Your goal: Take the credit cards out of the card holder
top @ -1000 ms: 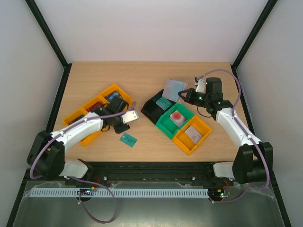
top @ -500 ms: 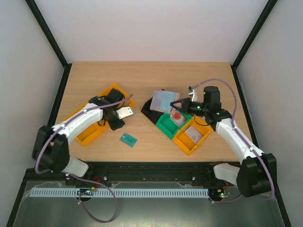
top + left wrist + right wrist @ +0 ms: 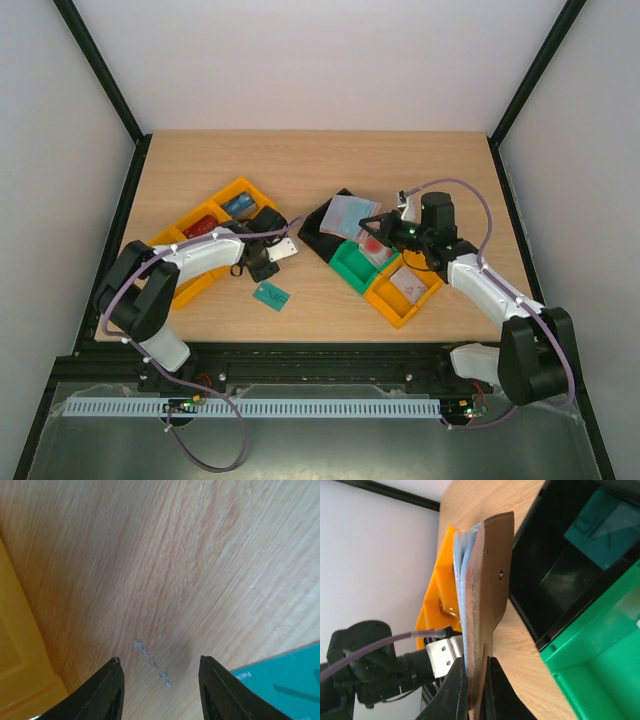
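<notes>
My right gripper [image 3: 369,229] [image 3: 476,666] is shut on the lower edge of the card holder [image 3: 349,213] [image 3: 490,555]. The holder is brownish-pink outside with a dark stud and pale blue inside, and it is held on edge over the black bin [image 3: 322,228]. A teal card [image 3: 271,294] lies on the table. My left gripper [image 3: 264,270] [image 3: 160,662] is open and empty just above the bare wood beside that card, whose corner shows in the left wrist view [image 3: 287,680].
The orange bin [image 3: 190,285] on the left holds a red card [image 3: 200,225] and a blue card [image 3: 237,203]. The black bin holds a teal card [image 3: 602,522]. The green bin [image 3: 350,270] and the right orange bin [image 3: 388,305] each hold a card.
My right gripper has carried the card holder left and nearer, over the black bin. My left gripper has swung from beside the orange bin down towards the teal card on the table.
</notes>
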